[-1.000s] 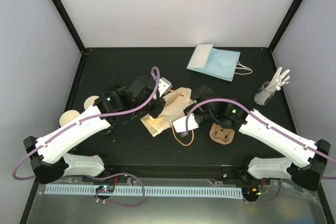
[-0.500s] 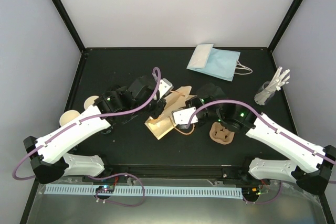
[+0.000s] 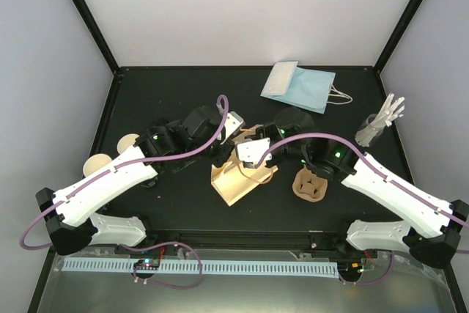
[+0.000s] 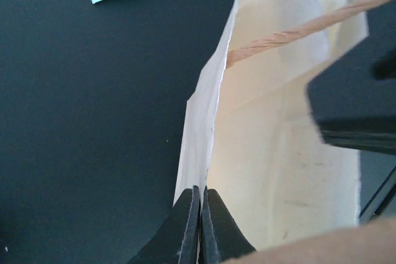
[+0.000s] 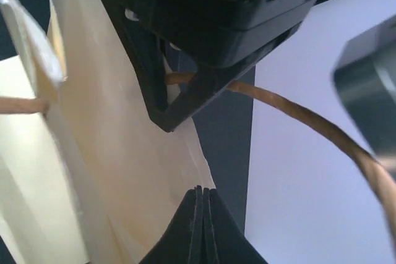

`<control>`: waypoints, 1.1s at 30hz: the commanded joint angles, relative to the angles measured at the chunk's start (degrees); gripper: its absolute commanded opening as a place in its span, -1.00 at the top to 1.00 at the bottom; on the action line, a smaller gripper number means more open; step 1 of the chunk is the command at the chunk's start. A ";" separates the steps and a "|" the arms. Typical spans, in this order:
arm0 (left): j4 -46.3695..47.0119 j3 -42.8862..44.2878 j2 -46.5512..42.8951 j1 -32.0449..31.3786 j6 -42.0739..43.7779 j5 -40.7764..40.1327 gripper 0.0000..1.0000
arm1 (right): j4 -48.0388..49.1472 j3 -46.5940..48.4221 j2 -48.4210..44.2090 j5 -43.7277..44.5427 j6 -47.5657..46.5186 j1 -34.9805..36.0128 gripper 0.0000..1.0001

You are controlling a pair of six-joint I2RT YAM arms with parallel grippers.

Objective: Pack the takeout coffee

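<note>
Cream cups lie at the far left, beside the left arm. That arm reaches right and far across the table with its forearm low. The left gripper tilts down, its jaws pinched shut on the left mouth edge of the bag. A second ago the bag was already held up and partly open. It is raised and pulled into an open wedge, one twine handle hanging on its near side. The right gripper has slid left toward its partner and is clamped on the opposite paper wall. The right arm stretches low from the near right, wrist turned leftward. Right of it sits the carrier. The bag is being opened, I judge, but not yet loaded. The coffee shows in no view and may be hidden under an arm.
</note>
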 commanded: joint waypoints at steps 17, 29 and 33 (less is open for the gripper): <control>1.76 1.62 -1.91 0.49 -1.90 -1.47 0.97 | -13.29 -1.45 6.32 -0.73 -9.14 0.28 0.98; 2.67 0.91 -2.39 0.52 -0.56 1.08 0.97 | -11.18 -1.91 8.13 0.87 -2.04 0.15 0.98; 2.73 0.47 -2.69 0.56 -0.81 2.12 0.97 | -9.75 -0.79 9.41 1.36 0.33 0.04 0.98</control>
